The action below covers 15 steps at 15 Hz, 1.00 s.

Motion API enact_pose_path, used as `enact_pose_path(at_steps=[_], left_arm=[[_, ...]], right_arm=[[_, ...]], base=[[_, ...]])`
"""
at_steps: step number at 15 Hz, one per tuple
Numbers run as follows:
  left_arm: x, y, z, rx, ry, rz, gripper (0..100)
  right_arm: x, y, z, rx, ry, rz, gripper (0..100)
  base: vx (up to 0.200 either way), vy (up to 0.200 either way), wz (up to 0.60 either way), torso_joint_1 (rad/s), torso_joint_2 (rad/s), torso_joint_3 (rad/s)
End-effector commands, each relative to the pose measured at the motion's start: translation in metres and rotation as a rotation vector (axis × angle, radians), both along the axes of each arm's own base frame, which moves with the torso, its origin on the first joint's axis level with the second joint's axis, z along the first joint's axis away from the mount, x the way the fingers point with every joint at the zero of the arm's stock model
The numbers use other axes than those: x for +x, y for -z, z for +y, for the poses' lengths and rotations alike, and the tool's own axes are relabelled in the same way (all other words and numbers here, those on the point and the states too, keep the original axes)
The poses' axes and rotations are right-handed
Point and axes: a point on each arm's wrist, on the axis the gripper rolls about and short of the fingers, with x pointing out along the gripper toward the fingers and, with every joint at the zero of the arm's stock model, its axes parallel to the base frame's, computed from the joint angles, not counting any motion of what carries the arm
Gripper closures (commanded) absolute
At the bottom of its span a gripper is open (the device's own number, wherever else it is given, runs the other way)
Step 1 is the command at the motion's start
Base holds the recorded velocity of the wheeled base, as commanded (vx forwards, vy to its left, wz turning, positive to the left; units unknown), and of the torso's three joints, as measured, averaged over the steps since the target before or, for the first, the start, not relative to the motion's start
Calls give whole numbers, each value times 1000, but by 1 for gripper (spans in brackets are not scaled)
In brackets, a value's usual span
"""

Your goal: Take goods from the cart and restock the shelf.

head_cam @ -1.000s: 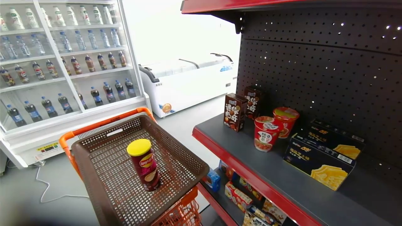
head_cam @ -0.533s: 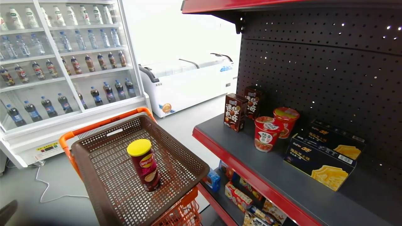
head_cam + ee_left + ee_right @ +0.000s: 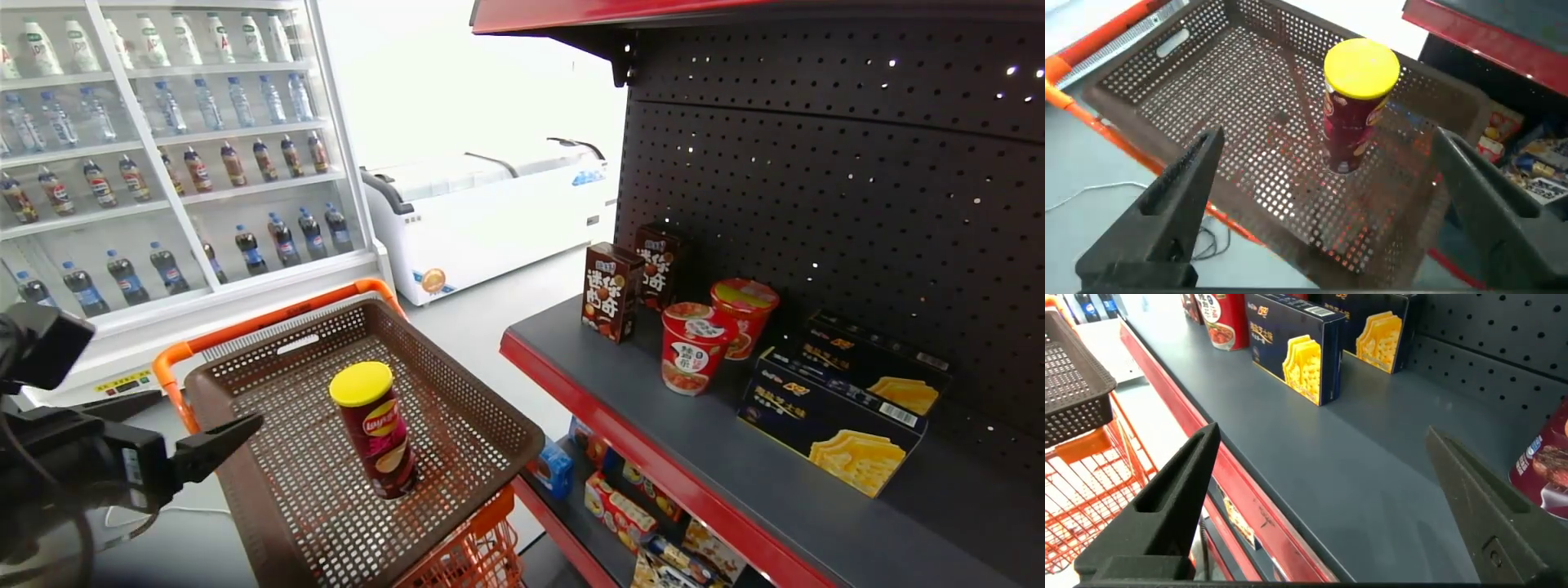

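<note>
A dark red chips can [image 3: 374, 429] with a yellow lid stands upright in the brown perforated basket [image 3: 457, 384] on the orange cart [image 3: 245, 331]. My left gripper [image 3: 208, 408] hangs open at the basket's left rim, a short way from the can. In the left wrist view the can [image 3: 1355, 106] stands ahead between the spread fingers of the left gripper [image 3: 1327, 139], untouched. My right gripper [image 3: 1321, 437] is open above the grey shelf board [image 3: 1372, 482] with nothing in it. The shelf [image 3: 735, 457] holds brown boxes [image 3: 611, 291], red cups [image 3: 690, 347] and blue cracker boxes [image 3: 833, 416].
A glass drinks cooler [image 3: 163, 163] and a white chest freezer [image 3: 490, 212] stand behind the cart. Packets fill the lower shelf [image 3: 629, 506]. An orange wire basket [image 3: 465, 555] sits under the brown one. A red container [image 3: 1547, 465] stands at the shelf's near end.
My left arm has come into the head view from the lower left and now holds its open gripper at the basket's rim. The can and shelf goods have not moved.
</note>
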Motion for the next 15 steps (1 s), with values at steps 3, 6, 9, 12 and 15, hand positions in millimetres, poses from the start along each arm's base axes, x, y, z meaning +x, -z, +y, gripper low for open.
enact_pose_path(at_steps=[3,6,9,12,15], left_arm=[[47,75,-13,-15,90,186,0],[65,89,-16,-20,99,213,0],[83,107,-18,-23,101,232,0],[102,120,-22,-22,112,176,0],[106,132,-29,-20,136,192,0]], right_arm=[[0,0,0,0,0,1,0],[0,0,0,0,0,1,0],[0,0,0,0,0,1,0],[0,0,0,0,0,1,0],[0,0,0,0,0,1,0]], base=[[0,0,0,0,0,0],[0,0,0,0,0,0],[0,0,0,0,0,0],[0,0,0,0,0,0],[0,0,0,0,0,0]])
